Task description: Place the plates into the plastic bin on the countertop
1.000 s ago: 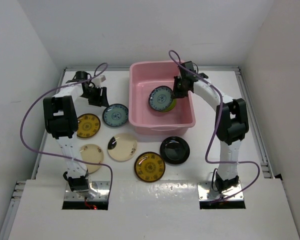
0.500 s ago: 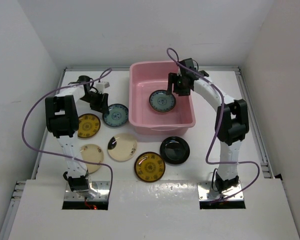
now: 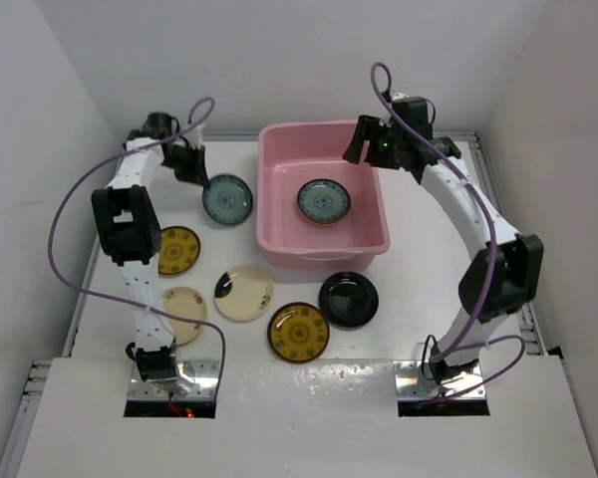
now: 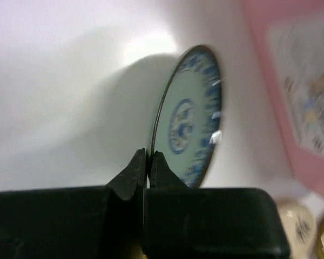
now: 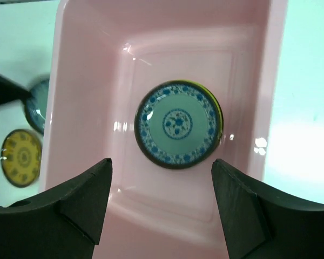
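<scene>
Near row: five plates lie flat on the countertop point(image 3: 409, 261): the near amber plate point(image 3: 299, 332), black plate point(image 3: 348, 299), blotched cream plate point(image 3: 243, 293), pale cream plate point(image 3: 182, 303) and, farther back, the left amber plate point(image 3: 176, 249).
Left gripper point(image 4: 148, 156): pinched tight on the bare rim of the held blue plate point(image 4: 189, 116), which hangs on edge clear of the countertop, just left of the pink bin point(image 3: 324, 249).
Bin: the binned blue plate point(image 5: 178, 124) lies flat in the middle, on top of a lime plate point(image 5: 220, 113) (only a sliver of its edge shows).
Right gripper point(image 5: 161, 164): jaws spread wide and empty, high over the bin's far right corner.
Risk, slip: the grip is a thin bite at one edge, so the glossy plate may swivel or slide out during the swing to the bin.
Risk, rim: carried too low, the hanging plate could strike the bin's left wall.
Risk, drop: released from a height, it could knock or chip the stack below.
Risk, arms: both wrists are close to the bin and could crowd each other.
Change: a second ago the right gripper held its blue plate tilted inside the bin, and the left stood open beside a plate lying flat nearer the bin's front corner. Now the right has let go and drawn back, and the left has closed and lifted.
</scene>
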Action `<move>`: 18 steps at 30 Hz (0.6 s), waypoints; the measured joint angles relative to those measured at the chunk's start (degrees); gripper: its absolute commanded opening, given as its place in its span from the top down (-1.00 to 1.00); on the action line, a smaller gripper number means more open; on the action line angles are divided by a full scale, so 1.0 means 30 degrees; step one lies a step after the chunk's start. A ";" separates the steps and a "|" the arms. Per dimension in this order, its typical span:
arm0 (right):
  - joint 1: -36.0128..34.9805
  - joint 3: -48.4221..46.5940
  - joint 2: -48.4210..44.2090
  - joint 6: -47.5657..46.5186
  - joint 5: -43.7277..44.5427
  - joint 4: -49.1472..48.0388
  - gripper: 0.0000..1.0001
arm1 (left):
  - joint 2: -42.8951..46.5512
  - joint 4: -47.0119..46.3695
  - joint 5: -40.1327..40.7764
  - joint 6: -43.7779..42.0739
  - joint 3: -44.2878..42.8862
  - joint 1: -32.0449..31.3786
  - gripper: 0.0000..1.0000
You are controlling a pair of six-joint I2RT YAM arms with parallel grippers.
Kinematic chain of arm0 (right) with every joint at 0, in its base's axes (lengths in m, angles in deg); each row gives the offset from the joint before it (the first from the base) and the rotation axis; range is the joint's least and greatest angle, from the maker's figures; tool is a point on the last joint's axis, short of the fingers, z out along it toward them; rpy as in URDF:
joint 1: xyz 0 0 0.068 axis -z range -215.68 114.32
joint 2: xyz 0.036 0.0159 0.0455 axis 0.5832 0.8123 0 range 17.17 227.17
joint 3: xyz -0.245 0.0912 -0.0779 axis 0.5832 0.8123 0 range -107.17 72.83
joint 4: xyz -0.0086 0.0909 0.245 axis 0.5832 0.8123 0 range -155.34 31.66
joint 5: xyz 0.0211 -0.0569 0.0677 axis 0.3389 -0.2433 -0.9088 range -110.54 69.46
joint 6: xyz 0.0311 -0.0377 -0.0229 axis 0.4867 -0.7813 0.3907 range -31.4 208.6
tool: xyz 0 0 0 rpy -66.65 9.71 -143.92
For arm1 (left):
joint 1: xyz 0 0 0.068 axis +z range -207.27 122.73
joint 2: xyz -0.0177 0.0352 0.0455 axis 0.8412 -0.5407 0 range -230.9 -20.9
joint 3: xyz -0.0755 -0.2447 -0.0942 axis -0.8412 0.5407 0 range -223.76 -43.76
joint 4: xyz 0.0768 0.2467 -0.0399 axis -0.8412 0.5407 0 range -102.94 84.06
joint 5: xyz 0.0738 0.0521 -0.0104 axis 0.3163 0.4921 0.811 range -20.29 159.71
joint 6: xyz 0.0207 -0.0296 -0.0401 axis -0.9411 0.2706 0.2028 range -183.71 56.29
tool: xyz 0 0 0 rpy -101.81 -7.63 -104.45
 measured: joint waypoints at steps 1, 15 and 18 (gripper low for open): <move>0.0291 0.0648 -0.0627 0.0197 -0.0313 -0.0240 -0.46 | 0.0000 -0.0022 0.0095 0.0262 -0.1421 0.0080 1.00; 0.6499 1.1351 -0.6732 0.2324 -0.2047 -0.1960 -0.49 | 0.3067 -0.2841 -0.1122 0.2747 -0.7417 -0.6200 1.00; 0.7060 1.3180 -0.7657 0.2463 -0.2572 -0.2084 -0.49 | 0.2237 -0.2929 -0.1530 0.3213 -0.6783 -0.8204 1.00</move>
